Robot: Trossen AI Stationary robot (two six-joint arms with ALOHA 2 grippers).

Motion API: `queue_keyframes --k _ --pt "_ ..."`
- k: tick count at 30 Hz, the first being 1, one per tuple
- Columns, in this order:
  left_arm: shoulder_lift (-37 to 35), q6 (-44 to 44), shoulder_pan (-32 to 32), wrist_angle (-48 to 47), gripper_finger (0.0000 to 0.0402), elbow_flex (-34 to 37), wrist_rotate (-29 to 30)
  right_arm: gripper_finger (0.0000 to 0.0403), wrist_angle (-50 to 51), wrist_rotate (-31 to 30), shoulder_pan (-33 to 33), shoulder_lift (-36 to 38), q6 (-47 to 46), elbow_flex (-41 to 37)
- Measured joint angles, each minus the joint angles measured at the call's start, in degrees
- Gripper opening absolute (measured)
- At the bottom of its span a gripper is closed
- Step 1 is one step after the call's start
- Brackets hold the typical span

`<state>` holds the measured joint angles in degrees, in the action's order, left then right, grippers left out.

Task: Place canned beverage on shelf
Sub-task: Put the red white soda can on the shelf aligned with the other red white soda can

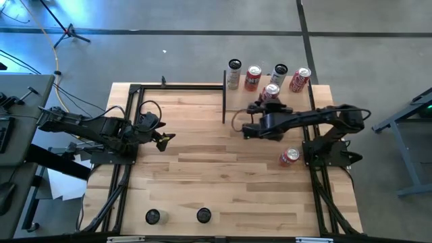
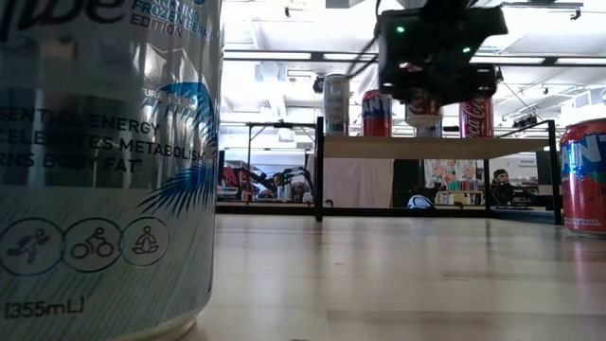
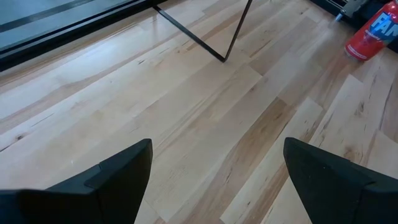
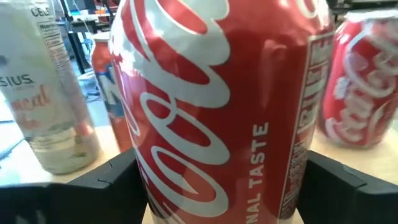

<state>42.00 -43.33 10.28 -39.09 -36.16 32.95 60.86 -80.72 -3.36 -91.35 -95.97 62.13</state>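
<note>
The red cola can [image 1: 271,92] stands upright in the right hand [image 1: 268,98], whose two dark fingers [image 4: 109,177] press against its sides; the right wrist view is nearly filled by its white script. In the high view the can sits at about one o'clock from the desk's middle, at the front edge of the shelf [image 1: 317,94]. In the low view it is at the level of the pale shelf board; whether its base rests on the board cannot be told.

Behind it on the shelf stand four more cans in a row: a pale slim can [image 1: 234,74] at the eleven o'clock end, a red can with blue lettering [image 1: 253,78], a dark-topped slim can [image 1: 279,73], and another red cola can [image 1: 300,79] at the one o'clock end.

A red can [image 1: 289,157] stands on the desk [image 1: 202,169] at five o'clock from the held can, beside the right arm's base. Two dark-topped cans [image 1: 156,216] stand near the desk's six o'clock edge.

The left hand [image 1: 164,139] waits at nine o'clock over bare planks, fingers spread wide and holding nothing.
</note>
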Motion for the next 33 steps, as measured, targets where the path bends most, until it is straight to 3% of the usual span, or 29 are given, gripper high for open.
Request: queue_keyframes --k 8,13,18,33 --pt "0.02 0.02 -0.02 -0.02 0.0337 0.0 0.0 0.0303 22.8 2.11 0.23 0.78 -19.29 -0.66" --pt "0.02 0.01 -0.02 -0.03 0.0337 0.0 0.01 0.0303 29.11 0.44 2.29 1.63 -32.54 -5.43" --pt "0.02 0.0 0.0 -0.04 0.0337 0.0 0.02 0.0303 28.94 0.06 4.36 5.42 -36.12 -11.68" --pt "0.01 0.0 -0.02 -0.03 0.0337 0.0 -0.33 0.0303 29.17 0.12 6.03 17.77 -34.09 -21.77"
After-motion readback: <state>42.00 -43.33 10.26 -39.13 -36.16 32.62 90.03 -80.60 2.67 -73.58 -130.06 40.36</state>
